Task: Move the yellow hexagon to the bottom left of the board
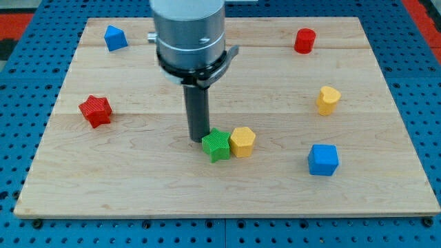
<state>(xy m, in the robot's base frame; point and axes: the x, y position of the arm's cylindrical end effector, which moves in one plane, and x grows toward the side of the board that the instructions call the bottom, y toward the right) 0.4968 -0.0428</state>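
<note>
The yellow hexagon [242, 142] lies a little below the board's middle, touching the right side of a green star [216, 145]. My tip [199, 139] is down on the board at the green star's upper left edge, touching or nearly touching it. The rod rises from there to the grey arm body [189, 34] at the view's top. The green star lies between my tip and the yellow hexagon.
A red star [95, 110] lies at the left, a blue block [116, 38] at the top left, a red cylinder [304, 40] at the top right, a second yellow block [329, 100] at the right, and a blue cube [323, 160] at the lower right. The wooden board [138, 186] has blue pegboard around it.
</note>
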